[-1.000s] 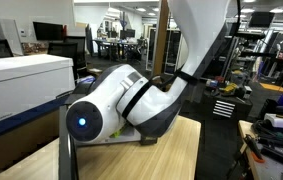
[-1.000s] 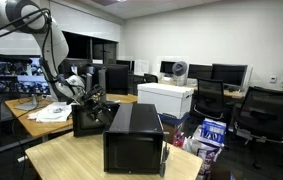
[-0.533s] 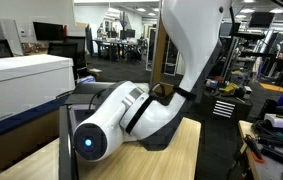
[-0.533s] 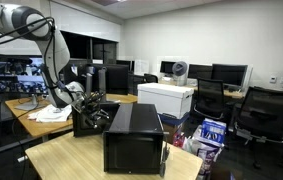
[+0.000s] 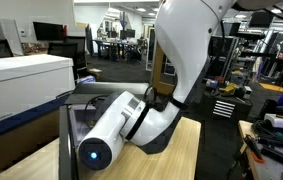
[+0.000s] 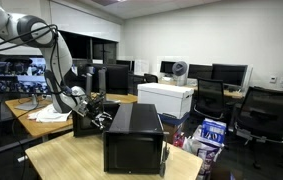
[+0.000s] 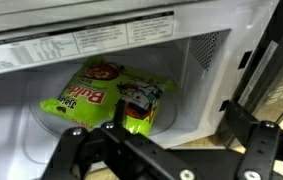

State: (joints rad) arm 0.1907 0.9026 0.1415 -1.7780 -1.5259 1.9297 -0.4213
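A green snack bag (image 7: 106, 97) with red lettering and a cartoon figure lies inside a microwave (image 7: 196, 70), on its turntable. In the wrist view my gripper (image 7: 179, 128) stands open just in front of the oven's opening. One finger (image 7: 115, 132) is before the bag and the other (image 7: 245, 125) is near the right wall, with nothing between them. In an exterior view the black microwave (image 6: 133, 138) sits on a wooden table (image 6: 66, 158), and my gripper (image 6: 99, 113) is at its open front. The white wrist (image 5: 116, 132) fills the near exterior view.
A large white box (image 5: 21, 85) (image 6: 166, 98) stands beyond the microwave. Desks with monitors (image 6: 226, 73) and office chairs (image 6: 261, 115) surround the table. A cluttered bench (image 5: 271, 130) is at one side. The microwave's open door (image 7: 276, 70) stands to the left of my gripper.
The arm has come down and swung the wrist lower, toward the microwave's opening. The jaws have stayed open.
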